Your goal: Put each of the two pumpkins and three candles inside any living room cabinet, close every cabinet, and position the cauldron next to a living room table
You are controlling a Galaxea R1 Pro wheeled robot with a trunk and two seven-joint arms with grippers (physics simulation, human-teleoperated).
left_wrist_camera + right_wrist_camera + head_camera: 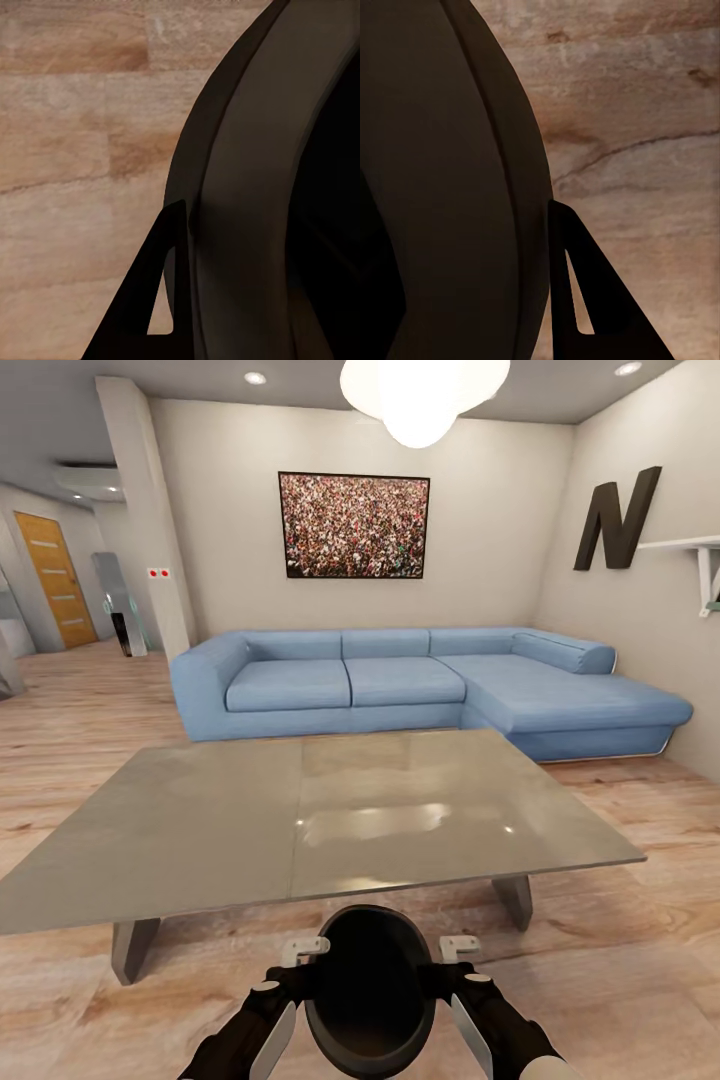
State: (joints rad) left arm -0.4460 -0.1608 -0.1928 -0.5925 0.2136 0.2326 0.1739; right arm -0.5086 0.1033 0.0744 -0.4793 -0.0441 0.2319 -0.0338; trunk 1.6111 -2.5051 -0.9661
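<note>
I hold the black round cauldron (370, 990) low in front of me, just above the wooden floor. My left gripper (305, 972) and right gripper (440, 972) clamp its rim from either side. In the left wrist view one dark finger (150, 300) lies against the outside of the cauldron wall (255, 187). The right wrist view likewise has a finger (592, 300) outside the wall (457, 187). The grey glassy table (200, 830) stands right beyond the cauldron, its near edge close to it. Pumpkins, candles and cabinet are out of view.
A blue corner sofa (400, 680) stands behind the table against the back wall. The table's slab legs (130, 950) reach the floor left and right of the cauldron. Wooden floor (620, 980) stretches to both sides. A hallway with an orange door (55, 580) opens far left.
</note>
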